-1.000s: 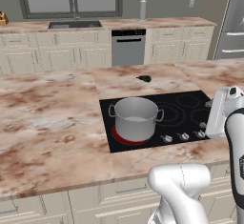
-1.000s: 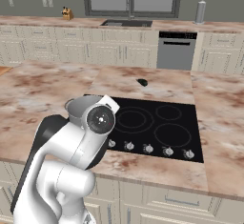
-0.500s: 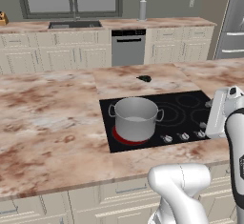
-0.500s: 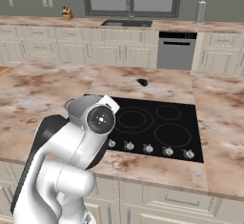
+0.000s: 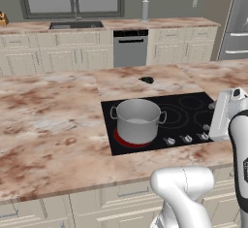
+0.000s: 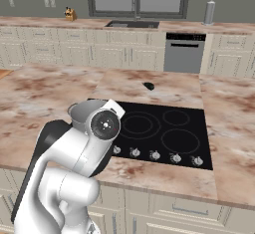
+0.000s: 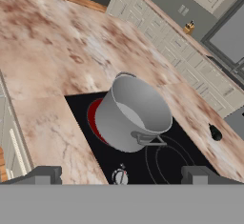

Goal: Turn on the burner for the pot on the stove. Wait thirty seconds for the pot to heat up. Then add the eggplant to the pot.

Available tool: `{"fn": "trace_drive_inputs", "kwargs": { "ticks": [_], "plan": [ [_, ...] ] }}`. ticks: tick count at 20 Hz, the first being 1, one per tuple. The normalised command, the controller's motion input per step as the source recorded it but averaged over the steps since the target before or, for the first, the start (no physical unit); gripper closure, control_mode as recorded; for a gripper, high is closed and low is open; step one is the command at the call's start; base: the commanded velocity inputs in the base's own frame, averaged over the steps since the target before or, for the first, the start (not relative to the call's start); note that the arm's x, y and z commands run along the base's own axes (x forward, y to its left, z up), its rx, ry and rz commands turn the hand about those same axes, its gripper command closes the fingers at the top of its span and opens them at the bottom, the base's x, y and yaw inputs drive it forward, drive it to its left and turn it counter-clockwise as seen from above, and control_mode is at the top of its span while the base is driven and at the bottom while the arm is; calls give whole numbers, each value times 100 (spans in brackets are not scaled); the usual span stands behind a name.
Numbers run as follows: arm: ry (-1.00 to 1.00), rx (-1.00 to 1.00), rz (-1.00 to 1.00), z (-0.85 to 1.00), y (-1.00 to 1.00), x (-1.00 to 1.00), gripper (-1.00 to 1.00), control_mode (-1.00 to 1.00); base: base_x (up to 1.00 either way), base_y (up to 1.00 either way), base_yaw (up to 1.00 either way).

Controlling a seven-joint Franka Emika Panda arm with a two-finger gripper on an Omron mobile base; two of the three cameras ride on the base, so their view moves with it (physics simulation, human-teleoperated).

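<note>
The pot [image 5: 138, 120] sits on the front-left zone of the stove [image 5: 193, 105], over the burner [image 5: 125, 141], whose red glow shows around the pot's base, so the heating step looks under way. The eggplant [image 5: 147, 80] lies on the table [image 5: 53, 120] beyond the cooktop's far edge, at about 12 o'clock from the pot and well apart from it.

In the hand view the end effector [image 7: 121, 175] has its fingers spread wide with nothing between them, hanging over the front of the stove near the knob [image 7: 119, 176] row.

Likely risks from here:
- Fetching the eggplant means reaching over a hot pot; a low path could clip its rim or loop handle [image 7: 148, 138] and shove it off the glowing zone.
- The eggplant is small, dark and rounded, so an off-centre pinch may squirt it away across the table.
- Starting too soon would cut the heating wait short.
- Any sweep near the knobs could turn one and switch the burner off.
</note>
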Motion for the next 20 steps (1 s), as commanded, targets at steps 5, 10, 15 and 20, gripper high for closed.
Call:
{"fn": "trace_drive_inputs", "kwargs": {
  "ticks": [5,10,15,20],
  "plan": [
    [0,0,0,0,0,0,-100,-100,0,0,0],
    [0,0,0,0,0,0,-100,-100,0,0,0],
    [0,0,0,0,0,0,-100,-100,0,0,0],
    [0,0,0,0,0,0,-100,-100,0,0,0]
  ]
}}
